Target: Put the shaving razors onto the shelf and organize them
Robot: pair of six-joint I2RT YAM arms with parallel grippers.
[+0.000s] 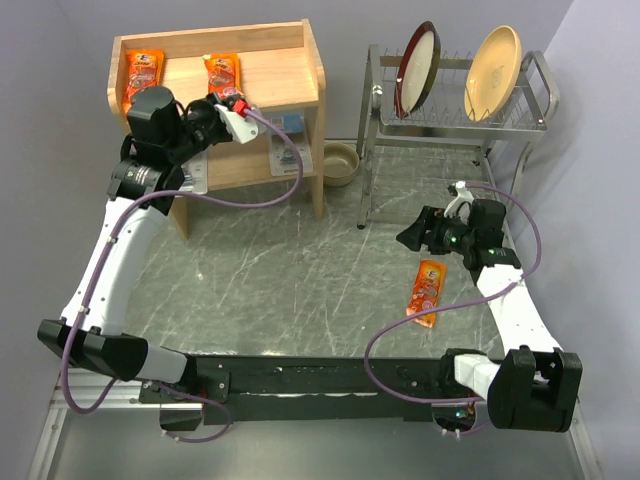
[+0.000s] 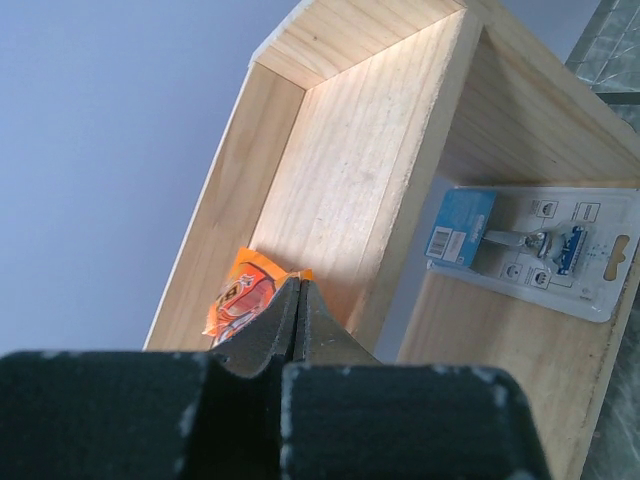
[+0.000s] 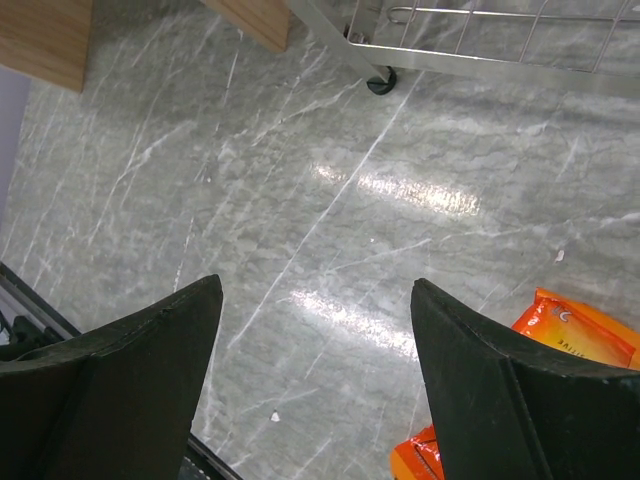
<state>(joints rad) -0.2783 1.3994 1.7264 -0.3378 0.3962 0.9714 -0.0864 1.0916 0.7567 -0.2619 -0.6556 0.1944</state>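
The wooden shelf (image 1: pixel 290 75) stands at the back left. Two orange packs lie on its top tier, one at the left (image 1: pixel 143 75) and one in the middle (image 1: pixel 224 72). My left gripper (image 1: pixel 234 100) is shut on the near edge of the middle orange pack (image 2: pixel 240 300) and holds it over the top tier (image 2: pixel 350 180). A blister pack (image 2: pixel 530 245) lies on the lower tier (image 1: pixel 285 125). Another (image 1: pixel 195 178) is partly hidden under my left arm. A third orange pack (image 1: pixel 427 290) lies on the table. My right gripper (image 1: pixel 406 238) hovers open beside it (image 3: pixel 315 285); the pack (image 3: pixel 575 335) is at its right.
A metal dish rack (image 1: pixel 460 115) with a dark plate (image 1: pixel 415 68) and a tan plate (image 1: pixel 492 72) stands at the back right; its foot shows in the right wrist view (image 3: pixel 380 82). A bowl (image 1: pixel 340 162) sits between the shelf and the rack.
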